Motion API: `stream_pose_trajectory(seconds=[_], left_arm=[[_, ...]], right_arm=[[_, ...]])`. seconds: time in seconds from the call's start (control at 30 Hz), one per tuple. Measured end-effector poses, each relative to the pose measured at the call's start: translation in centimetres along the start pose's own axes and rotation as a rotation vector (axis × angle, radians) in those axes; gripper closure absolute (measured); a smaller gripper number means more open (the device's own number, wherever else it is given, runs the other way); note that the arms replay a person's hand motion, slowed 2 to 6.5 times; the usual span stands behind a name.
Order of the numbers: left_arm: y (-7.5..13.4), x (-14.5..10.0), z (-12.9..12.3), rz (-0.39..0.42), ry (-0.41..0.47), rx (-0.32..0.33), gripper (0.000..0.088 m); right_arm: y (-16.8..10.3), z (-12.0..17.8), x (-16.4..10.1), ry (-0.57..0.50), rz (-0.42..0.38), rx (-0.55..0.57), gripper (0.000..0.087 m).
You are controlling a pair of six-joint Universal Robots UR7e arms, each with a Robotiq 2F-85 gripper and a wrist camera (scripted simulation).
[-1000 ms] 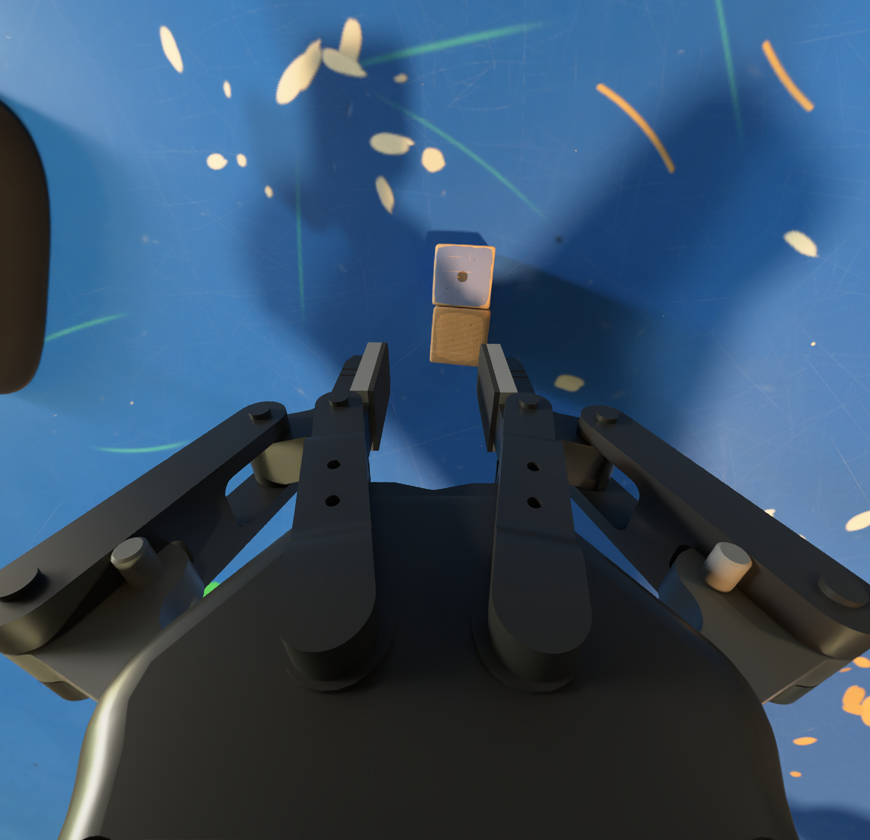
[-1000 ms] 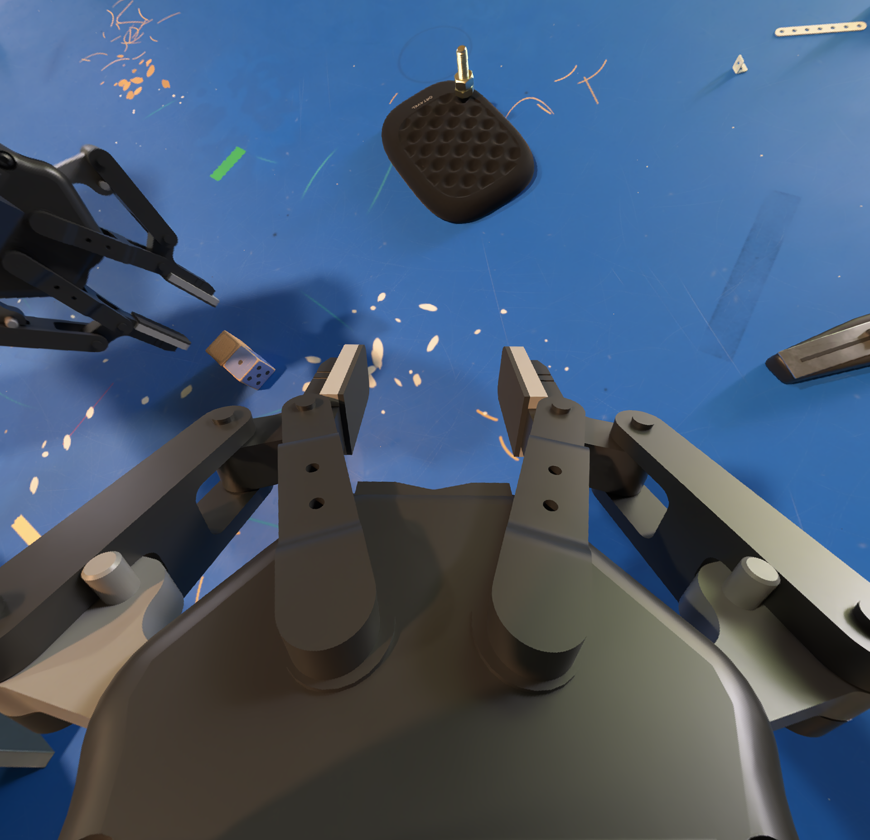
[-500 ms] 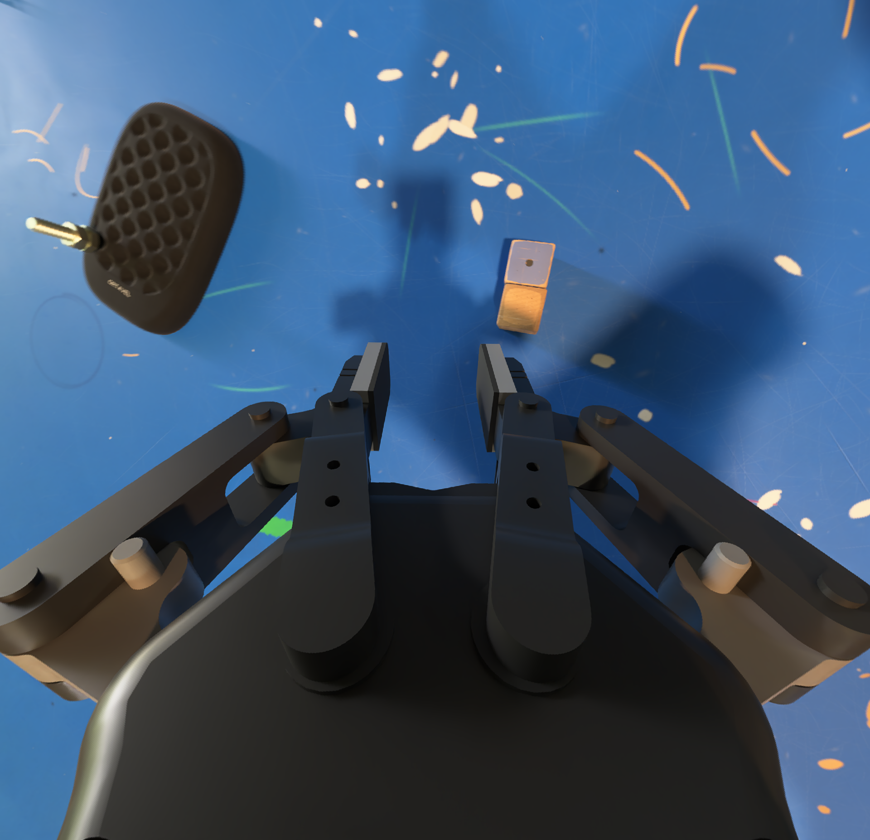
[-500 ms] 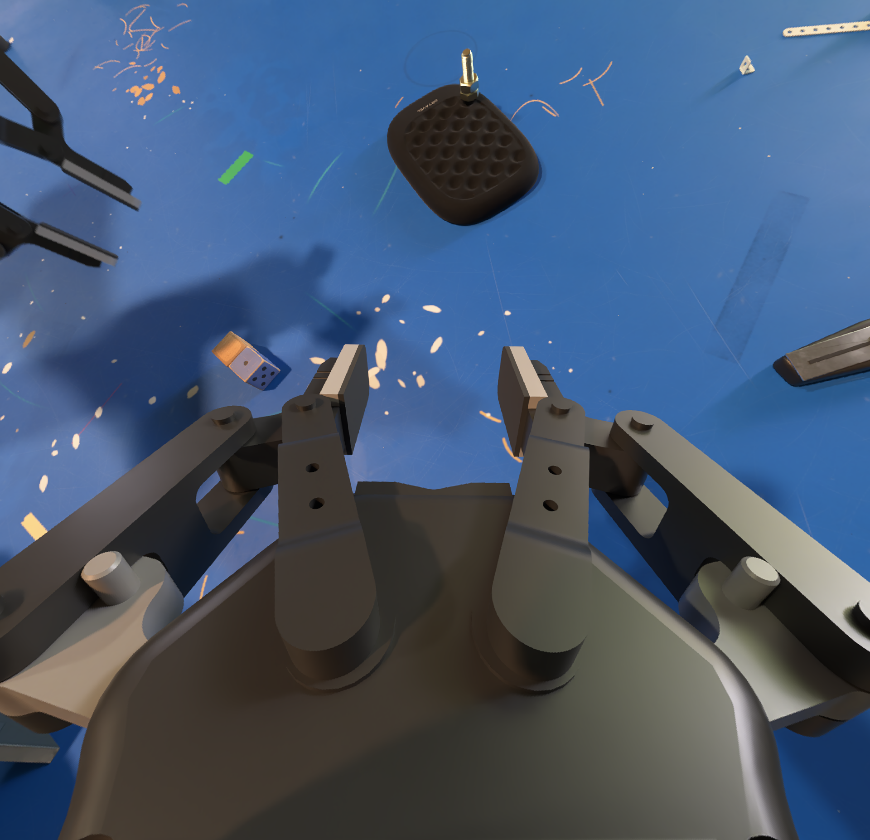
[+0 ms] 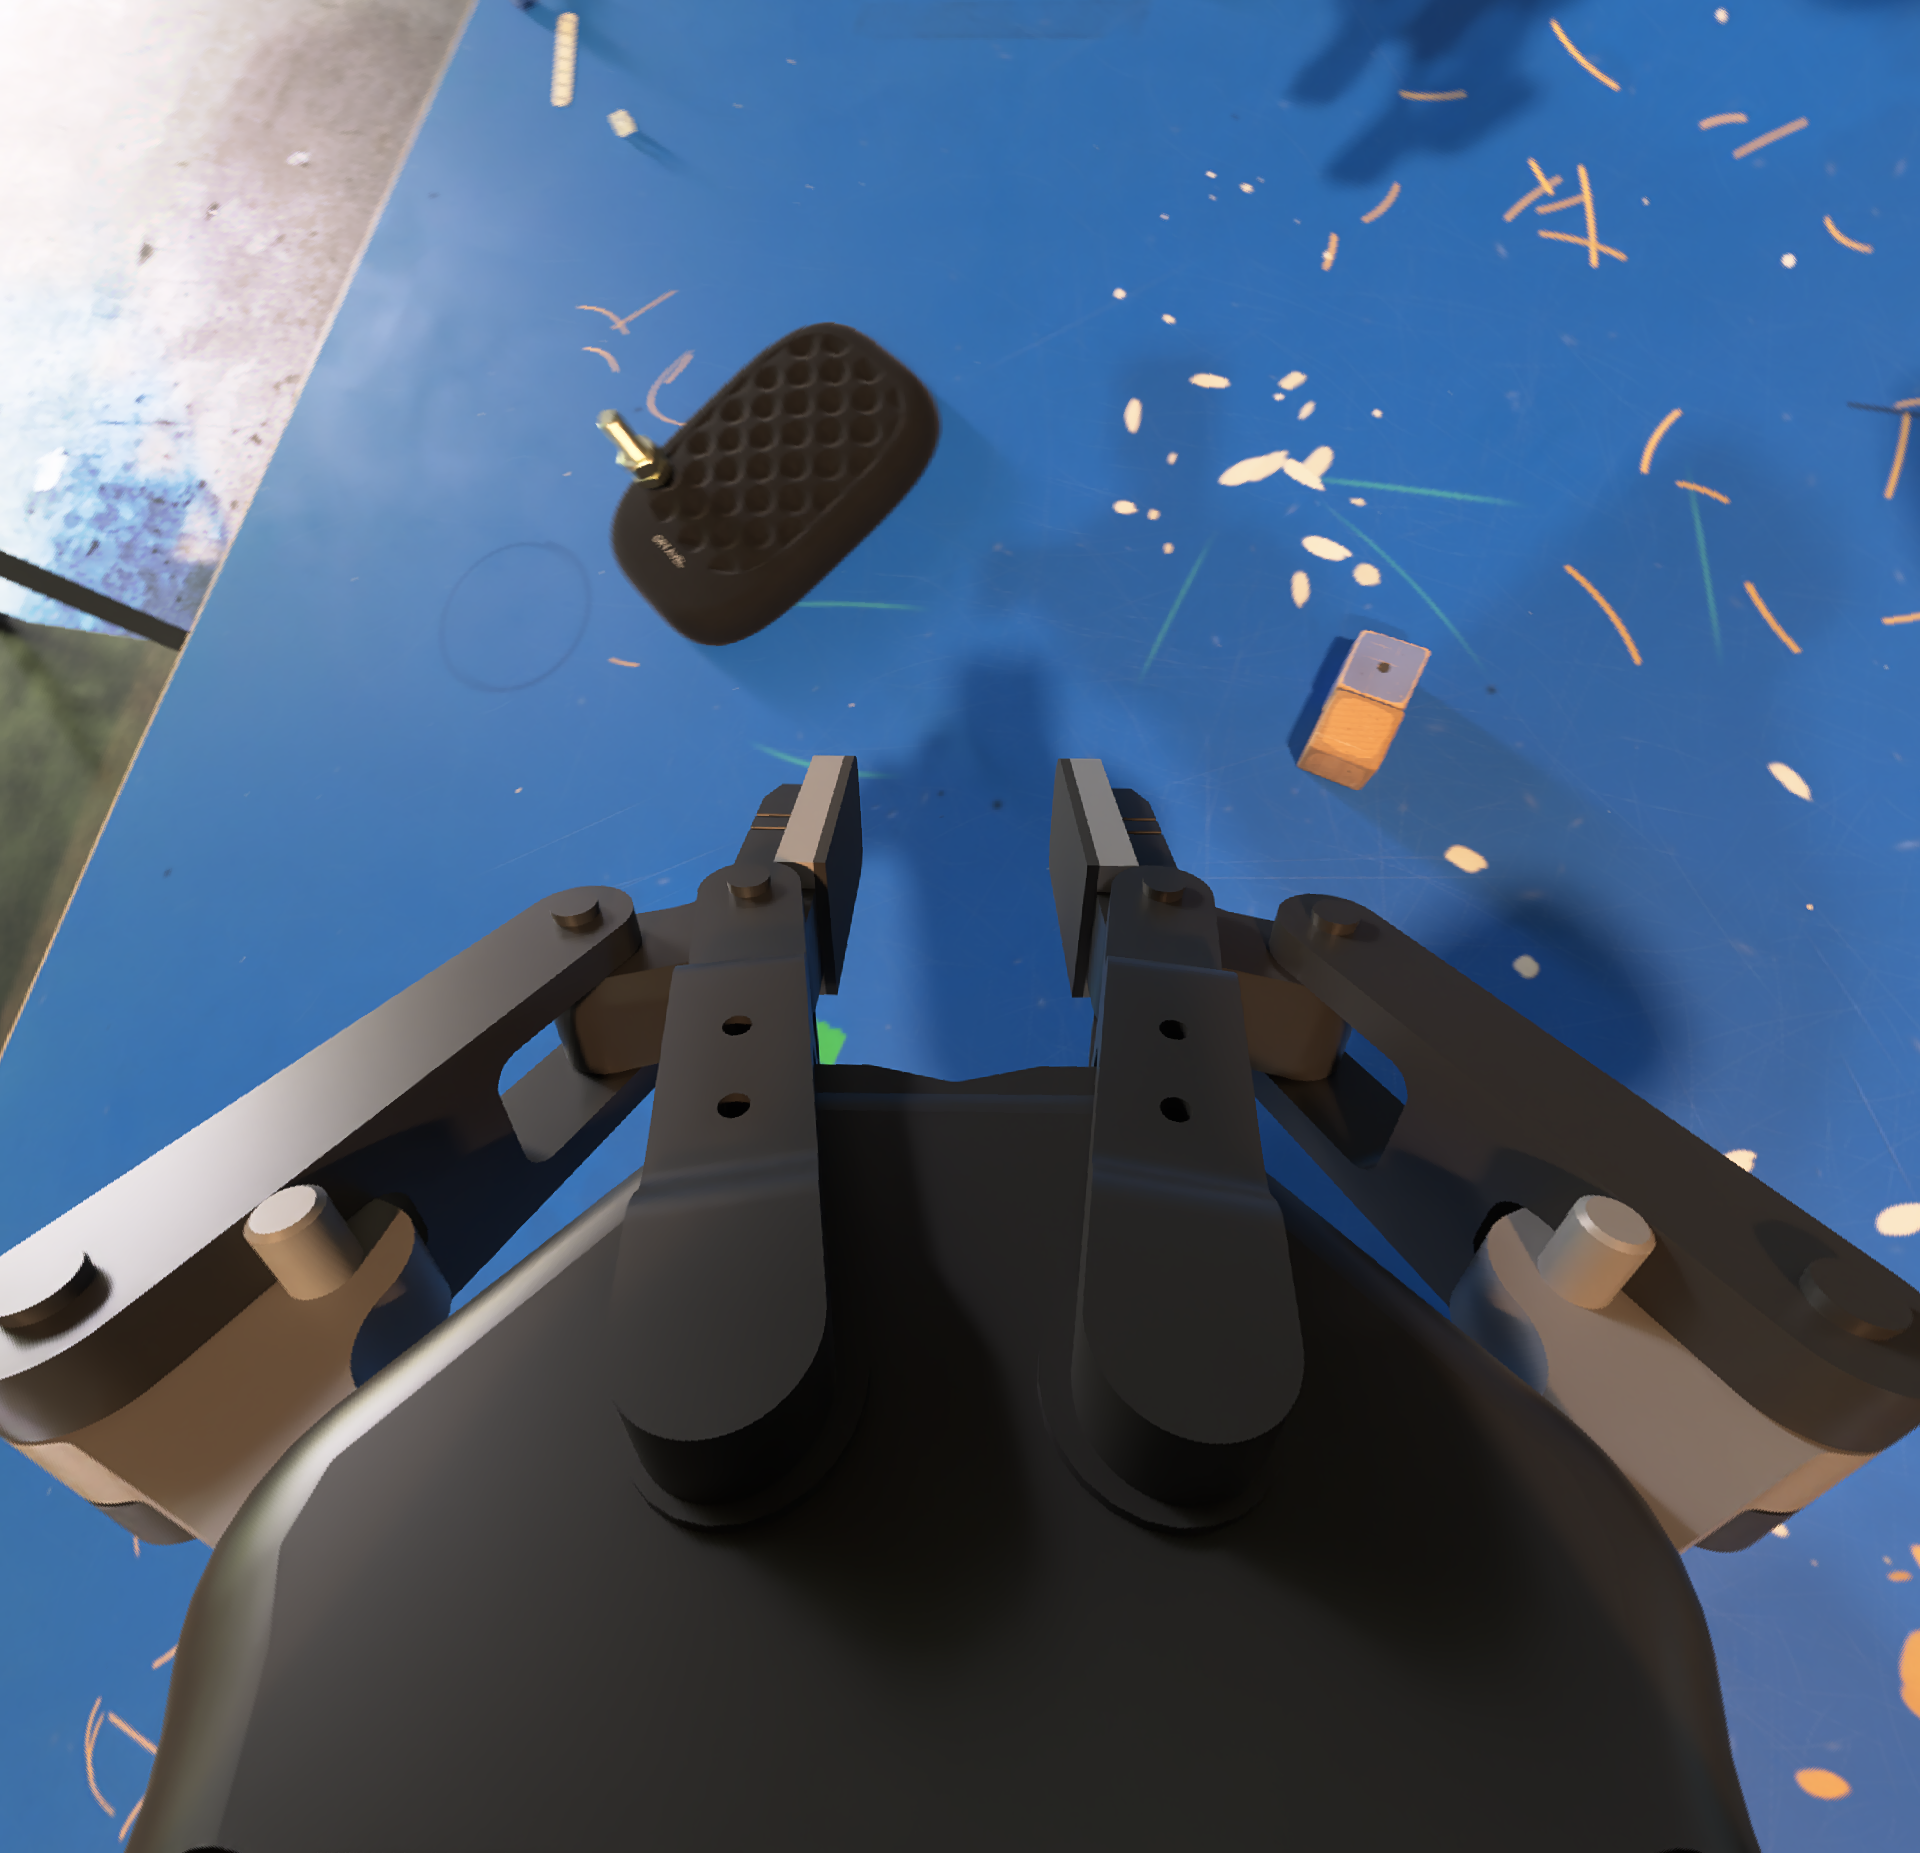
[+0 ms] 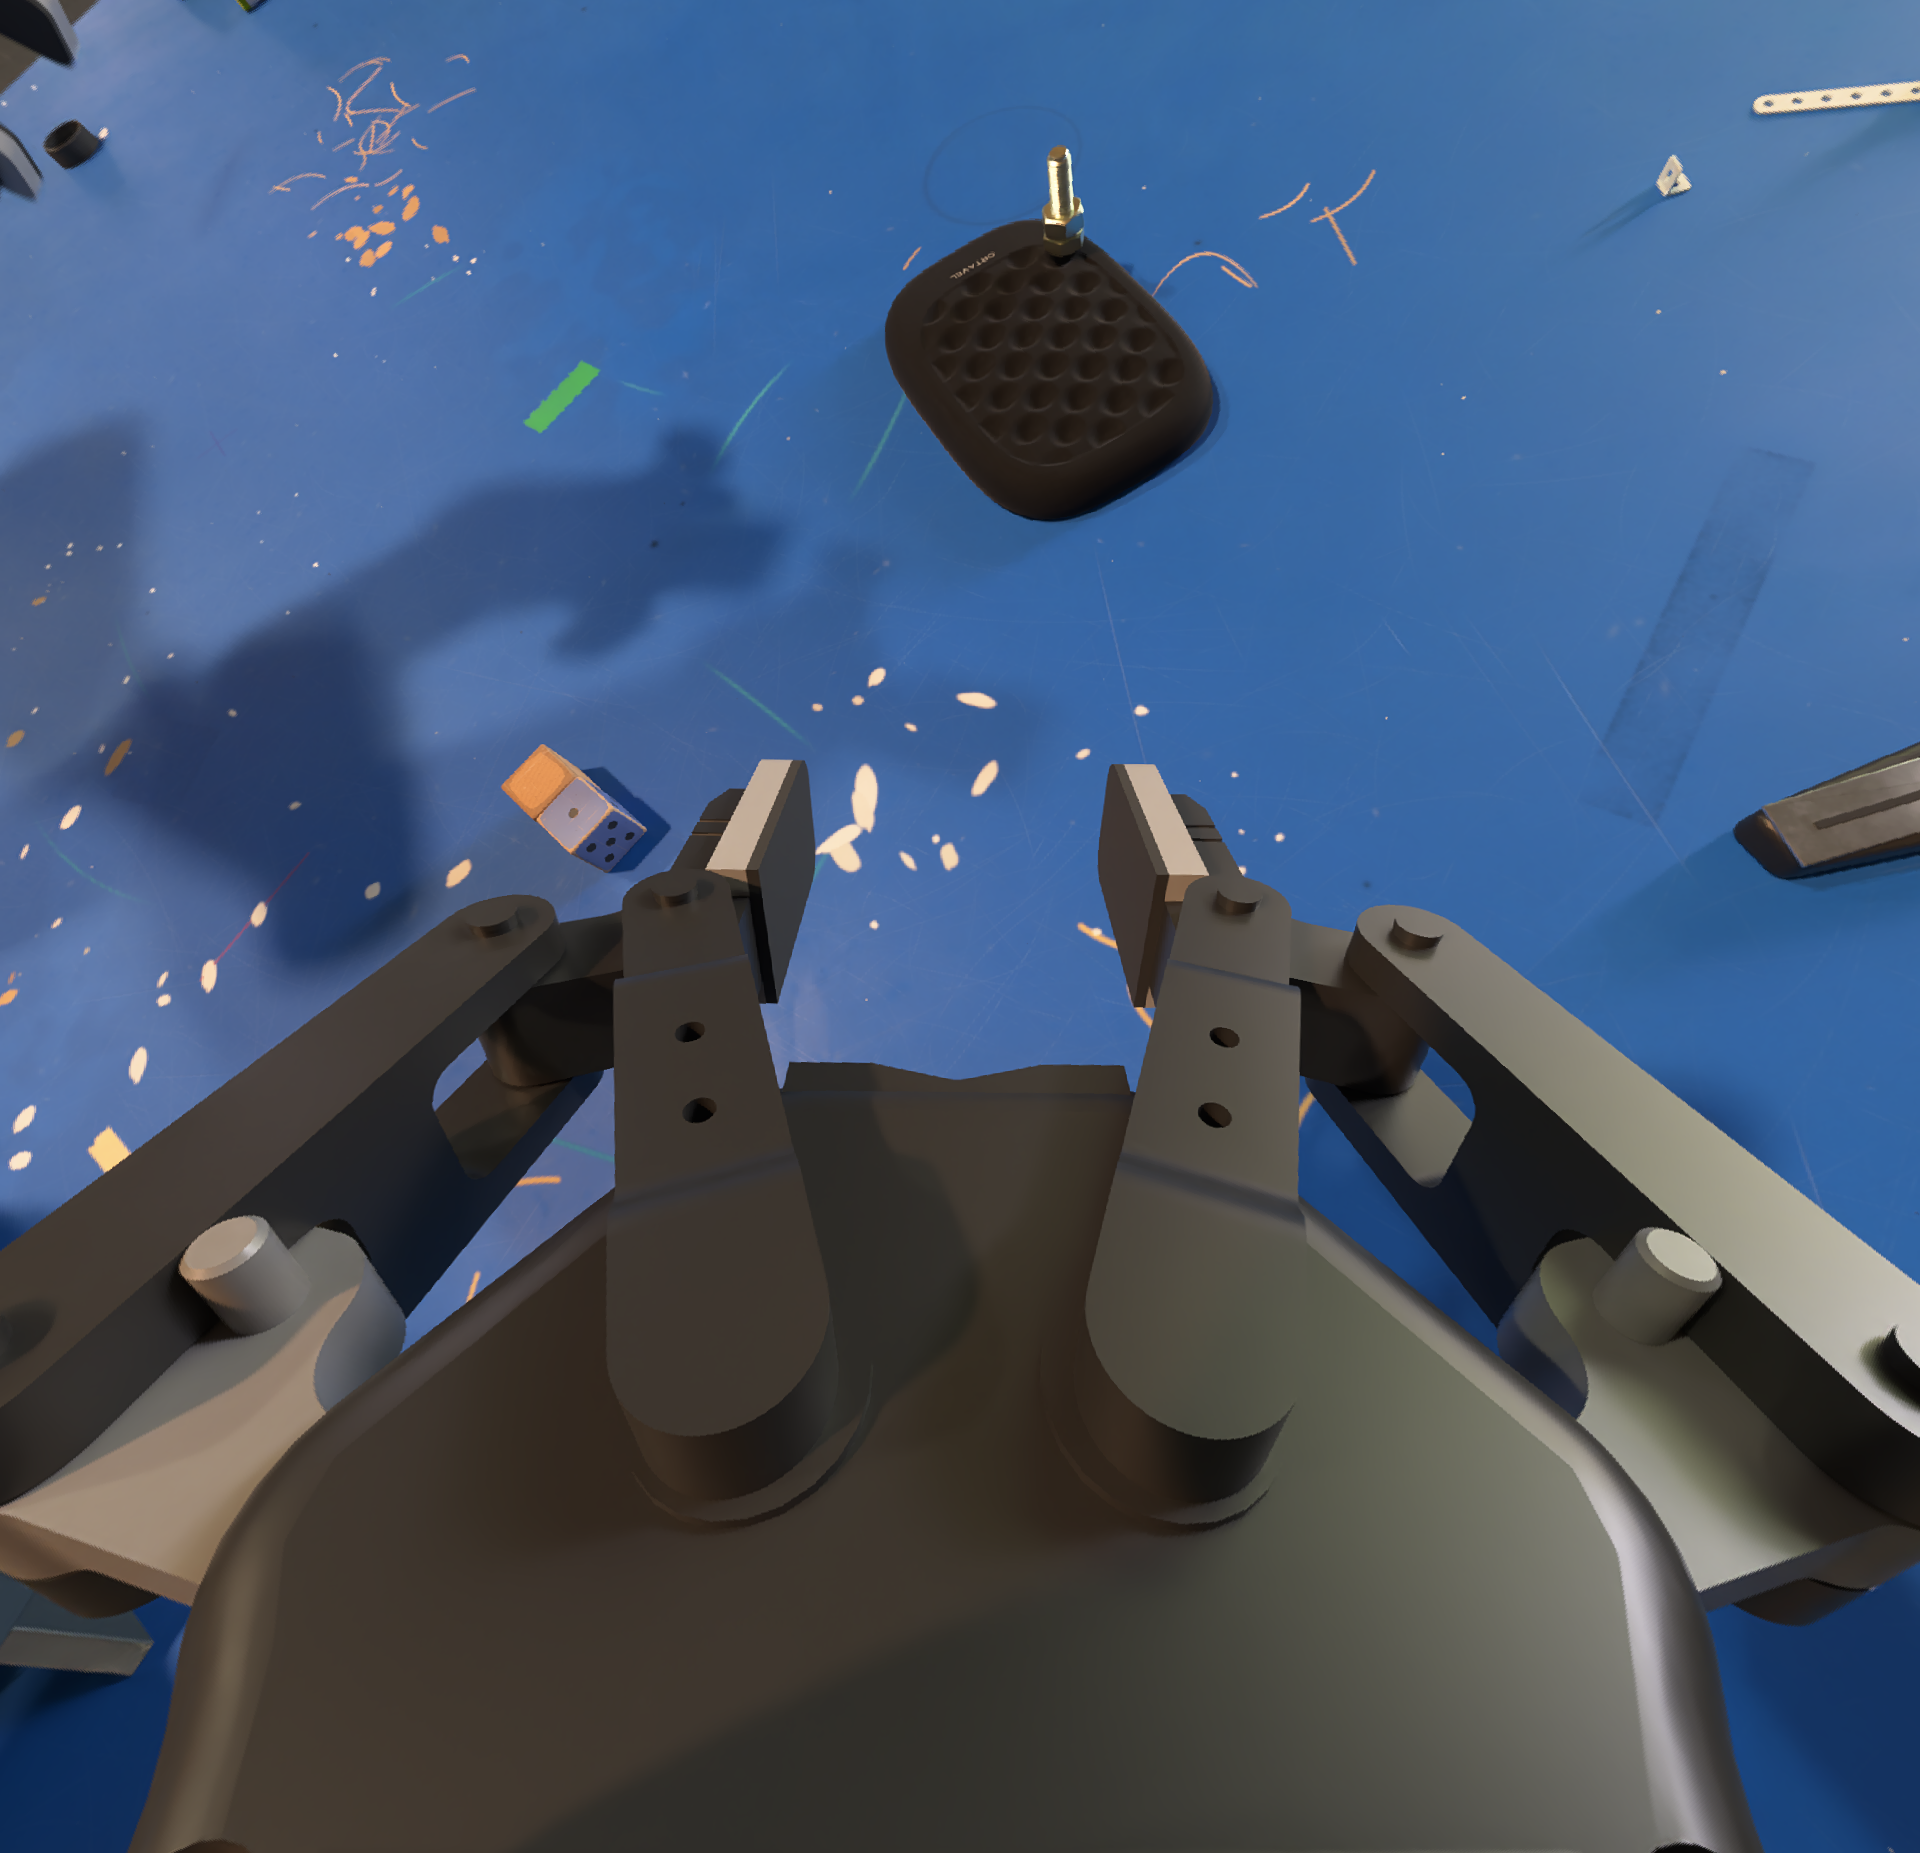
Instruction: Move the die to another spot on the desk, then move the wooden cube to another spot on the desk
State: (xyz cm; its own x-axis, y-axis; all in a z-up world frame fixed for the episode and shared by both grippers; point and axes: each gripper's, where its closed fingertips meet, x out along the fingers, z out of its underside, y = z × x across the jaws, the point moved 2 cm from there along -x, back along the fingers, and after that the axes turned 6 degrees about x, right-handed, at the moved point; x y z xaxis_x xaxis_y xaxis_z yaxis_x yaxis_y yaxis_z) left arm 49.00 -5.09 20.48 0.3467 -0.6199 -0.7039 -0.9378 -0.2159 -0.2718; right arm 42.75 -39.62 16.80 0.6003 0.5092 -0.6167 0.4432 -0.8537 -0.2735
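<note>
Left wrist view: left pincer (image 5: 954, 816) wide, empty; die (image 5: 1384, 669) touching wooden cube (image 5: 1343, 737); right pincer (image 6: 954, 816) wide.

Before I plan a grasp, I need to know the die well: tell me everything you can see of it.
The die is a small pale cube with dark pips: one pip on the face seen from the left wrist, more on a side face in the right wrist view. It rests on the blue desk, pressed flush against the wooden cube so the two form one short block. No gripper touches it. It lies just left of the right gripper, in open view.
</note>
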Motion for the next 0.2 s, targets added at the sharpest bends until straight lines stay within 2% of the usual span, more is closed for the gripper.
stream_pose_trajectory(seconds=[0.2], left_arm=[[-3.3, -3.2, 1.8, -0.078, 0.029, -0.084, 0.0560]], right_arm=[[0.0, -0.1, 0.0, 0.003, 0.001, -0.004, 0.0375]])
